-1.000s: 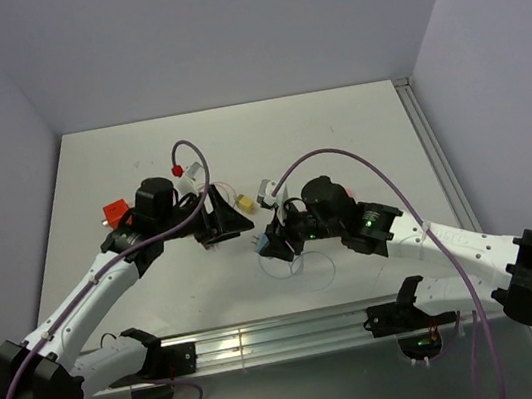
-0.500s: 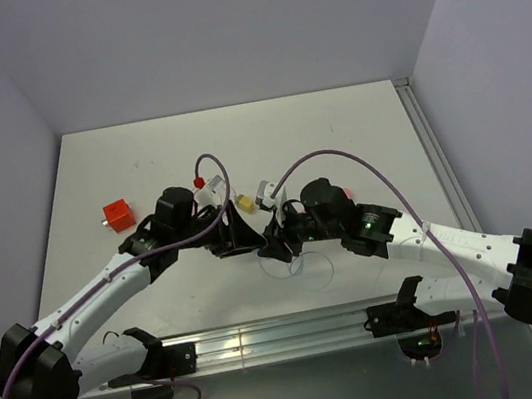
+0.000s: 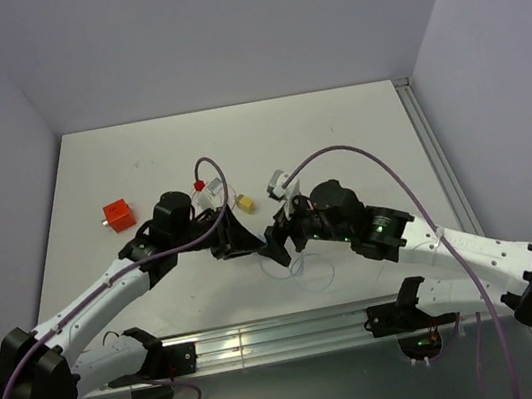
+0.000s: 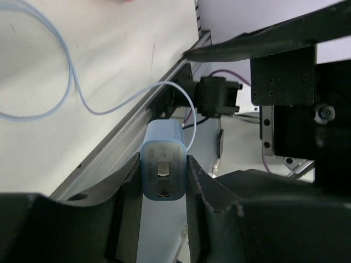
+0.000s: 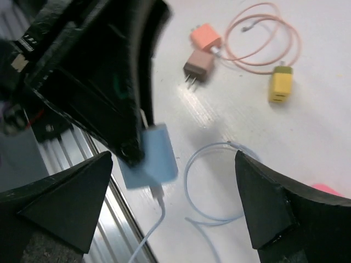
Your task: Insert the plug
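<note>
Two arms are leaning in together over the table, near its front edge. The left gripper is pinching a blue charger, its fingers pressing on both flanks. The charger's prong face is showing to the left wrist camera (two prongs visible). The right gripper is hanging spread wide, carrying nothing, just beside the charger. A blue cable is looping over the table, one end running up to the charger; whether its plug is seated, cannot tell. Farther back, a pink charger is lying with a brown charger just beside it and a yellow charger near them, a pink cable curling between. A red cube is sitting well apart, far left.
</note>
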